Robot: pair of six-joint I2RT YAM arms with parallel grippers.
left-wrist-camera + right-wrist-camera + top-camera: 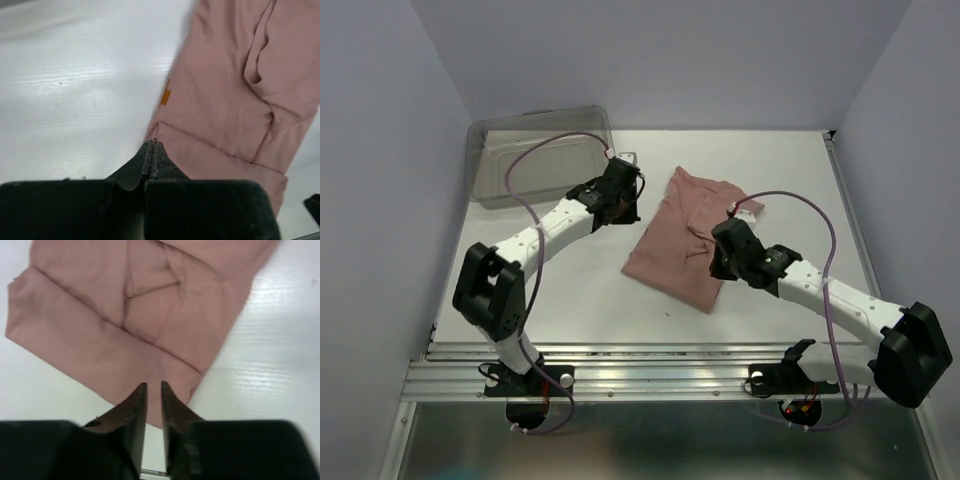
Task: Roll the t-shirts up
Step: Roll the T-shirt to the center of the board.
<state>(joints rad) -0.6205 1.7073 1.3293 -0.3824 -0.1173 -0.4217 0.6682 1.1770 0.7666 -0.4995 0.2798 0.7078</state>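
1. We find the t-shirt (685, 240) lying flat on the table (570, 300), right of centre. It is folded into a narrow oblong and set at a slant, with one short end towards the far side and the other towards the arms.
2. The fabric is dusty pink. Creases and overlapping folds run across its upper surface.
3. In the left wrist view, a small orange print (165, 95) shows at the long edge of the t-shirt.
4. The left tool (151, 145) has its fingers pressed together with no gap between them. Its tips point at the long left edge of the t-shirt. In the top view it sits just beside that edge, near the far end.
5. The left tool's tips do not touch the fabric.
6. The right tool (154, 387) has its fingers slightly spread, with a narrow slot between them. We see nothing pinched in that slot.
7. The right tool hangs over the near right corner of the t-shirt, where fabric meets bare table.
8. A clear grey bin (535, 135) stands at the far left corner of the table, well apart from the t-shirt.
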